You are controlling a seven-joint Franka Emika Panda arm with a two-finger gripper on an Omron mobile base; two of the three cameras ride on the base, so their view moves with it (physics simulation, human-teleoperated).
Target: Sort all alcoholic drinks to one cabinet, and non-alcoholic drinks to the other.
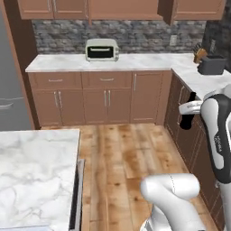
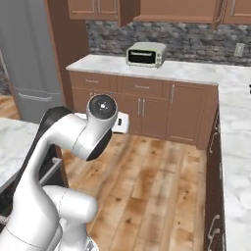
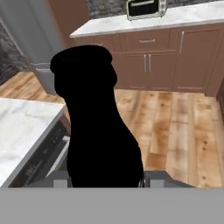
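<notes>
A small black cola bottle (image 3: 96, 122) stands upright between my fingers, and its cap and shoulders take up the middle of the hand view. My gripper (image 3: 106, 180) is shut on its lower body. From the left base view, the gripper (image 1: 188, 108) holds the dark bottle (image 1: 185, 122) in the air beside the right-hand counter, above the wooden floor. The brown wall cabinets (image 1: 54, 6) run along the top of the back wall, and their lower edges show again in the right base view (image 2: 93, 9). My own arm hides the hand in the right base view.
A toaster oven (image 1: 102, 49) sits on the back counter (image 1: 144, 62). A dark toaster (image 1: 211, 65) and a knife block stand on the right counter. A marble island (image 1: 31, 171) lies at the lower left, a grey fridge (image 2: 29, 59) to the left. The wooden floor (image 1: 131, 153) between them is open.
</notes>
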